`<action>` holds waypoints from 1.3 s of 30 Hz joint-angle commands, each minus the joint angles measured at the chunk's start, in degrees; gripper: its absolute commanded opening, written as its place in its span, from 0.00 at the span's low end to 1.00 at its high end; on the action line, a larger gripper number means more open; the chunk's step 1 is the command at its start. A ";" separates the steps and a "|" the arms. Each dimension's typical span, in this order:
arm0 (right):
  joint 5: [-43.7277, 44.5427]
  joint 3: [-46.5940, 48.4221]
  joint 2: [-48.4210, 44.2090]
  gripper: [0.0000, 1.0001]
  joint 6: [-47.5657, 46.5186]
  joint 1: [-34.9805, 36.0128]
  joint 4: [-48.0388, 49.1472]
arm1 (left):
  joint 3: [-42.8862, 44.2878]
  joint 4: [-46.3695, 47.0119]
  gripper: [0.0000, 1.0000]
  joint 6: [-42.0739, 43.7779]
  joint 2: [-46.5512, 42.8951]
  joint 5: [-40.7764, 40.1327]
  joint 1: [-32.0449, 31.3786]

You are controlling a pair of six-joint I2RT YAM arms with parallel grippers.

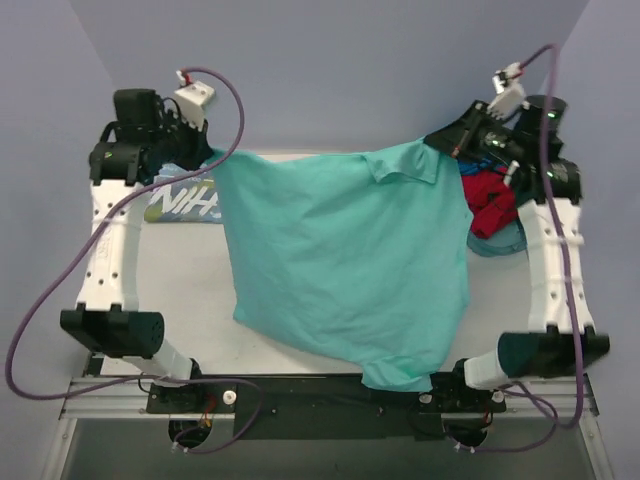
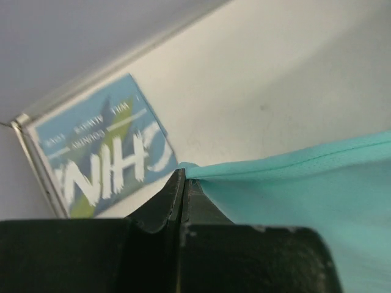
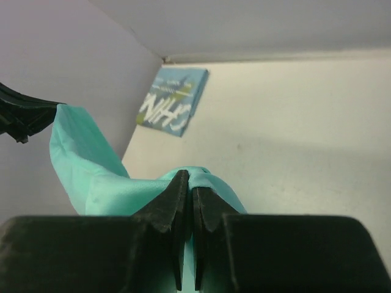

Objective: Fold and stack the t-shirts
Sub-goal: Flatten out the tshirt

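The mint-green t-shirt (image 1: 345,265) hangs spread out above the table, held up at its two far corners. My left gripper (image 1: 207,157) is shut on its far left corner; in the left wrist view the gripper (image 2: 182,174) pinches the cloth's hem (image 2: 287,155). My right gripper (image 1: 450,145) is shut on the far right corner by a sleeve; the right wrist view shows the gripper (image 3: 189,177) closed on a fold of the green cloth (image 3: 110,189). The blue-teal t-shirt with white lettering (image 1: 182,200) lies folded at the far left. The red t-shirt (image 1: 492,205) lies bunched at the far right.
The red shirt sits in a translucent blue tray (image 1: 497,243) at the right edge, with a bit of bright blue cloth (image 1: 478,166) beside it. The green shirt's lower hem drapes over the table's near edge (image 1: 400,378). Purple walls close the far side.
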 commanded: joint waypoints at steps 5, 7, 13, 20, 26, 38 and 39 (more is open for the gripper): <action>5.41 5.26 33.78 0.00 -4.04 2.41 1.43 | -8.64 8.64 0.00 3.05 17.84 -6.63 -0.93; 6.04 12.18 41.61 0.00 -2.99 2.33 1.52 | -6.62 8.55 0.00 4.53 23.82 -7.96 -1.45; 9.64 23.89 58.58 0.00 0.88 2.33 2.83 | 0.66 14.60 0.00 5.07 37.55 -13.93 -2.60; 8.59 24.08 62.29 0.00 3.87 2.33 10.39 | 7.97 18.13 0.00 6.74 46.70 -17.98 -4.27; 10.43 25.13 63.69 0.28 5.19 2.33 12.86 | 14.72 19.02 0.12 7.19 51.10 -22.19 -5.15; 22.19 16.97 43.17 0.87 -2.88 4.96 -1.79 | 19.50 11.03 0.61 5.95 46.37 -18.45 -4.88; 23.87 13.48 40.69 0.87 -4.20 5.22 -7.13 | 17.40 8.06 0.59 7.95 43.31 -13.81 -4.97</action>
